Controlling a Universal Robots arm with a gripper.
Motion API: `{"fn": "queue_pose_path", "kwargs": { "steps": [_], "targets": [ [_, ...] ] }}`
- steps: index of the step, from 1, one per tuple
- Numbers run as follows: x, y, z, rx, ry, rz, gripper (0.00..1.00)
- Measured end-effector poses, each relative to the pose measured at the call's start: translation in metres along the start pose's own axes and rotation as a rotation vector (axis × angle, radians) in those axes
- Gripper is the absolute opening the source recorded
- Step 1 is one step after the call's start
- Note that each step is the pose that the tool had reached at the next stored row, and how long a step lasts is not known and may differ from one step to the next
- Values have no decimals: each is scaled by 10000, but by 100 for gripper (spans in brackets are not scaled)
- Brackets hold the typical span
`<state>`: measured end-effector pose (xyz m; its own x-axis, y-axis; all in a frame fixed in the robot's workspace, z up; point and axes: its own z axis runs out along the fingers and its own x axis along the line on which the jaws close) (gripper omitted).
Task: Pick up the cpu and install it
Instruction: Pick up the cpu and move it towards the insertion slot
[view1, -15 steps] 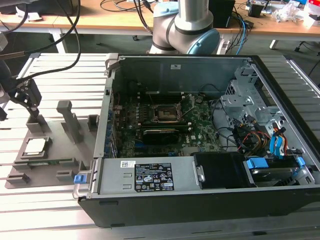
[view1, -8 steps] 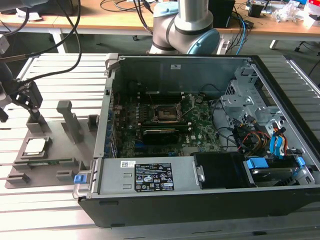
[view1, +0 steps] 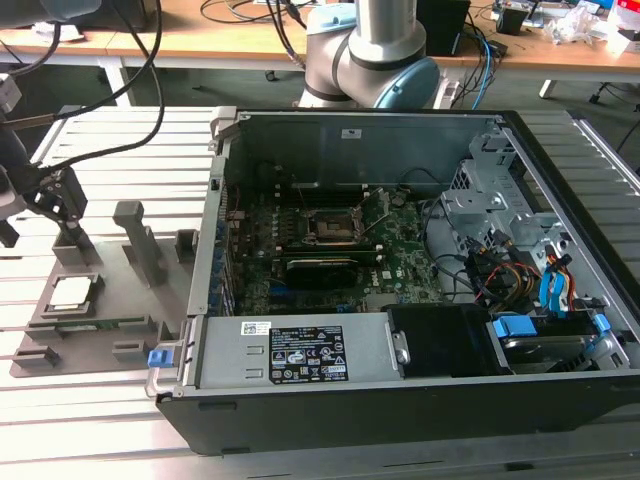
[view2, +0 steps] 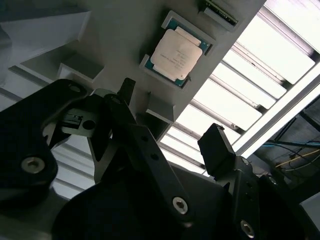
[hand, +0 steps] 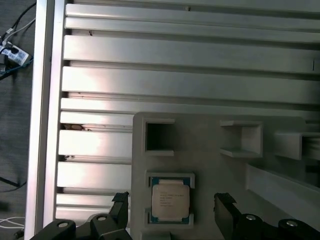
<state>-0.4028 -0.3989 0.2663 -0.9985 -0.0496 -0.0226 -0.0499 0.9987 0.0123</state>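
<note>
- Exterior view: the black two-fingered gripper hangs at the exterior view's left, above a flat grey moulded holder plate that lies on the slatted aluminium table. The small flat square cpu with its silver-grey metal top lies in a recess of that plate, just below the gripper. An open black computer case stands beside the plate; its green motherboard carries a black square socket with a metal frame, and no chip is seen in it.
- Second wrist view: the jaws are released, with the black fingers spread wide and nothing between them. The cpu sits seated in its recess beyond the fingertips.
- First wrist view: the fingers flank the cpu, one on each side. They appear clear of it, though contact with the plate cannot be judged.
</note>
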Motion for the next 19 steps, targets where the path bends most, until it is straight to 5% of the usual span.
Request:
{"fn": "queue_pose_path", "kwargs": {
  "steps": [13, 14, 15, 16, 19],
  "targets": [
    [3, -2, 121, 0, 0, -6, 78],
    [4, 0, 128, 44, 3, -114, 78],
    [3, -2, 131, 291, 18, -288, 78],
    [3, -2, 137, 400, 25, -417, 78],
    [3, -2, 161, 401, 25, -528, 78]
  ]
}}
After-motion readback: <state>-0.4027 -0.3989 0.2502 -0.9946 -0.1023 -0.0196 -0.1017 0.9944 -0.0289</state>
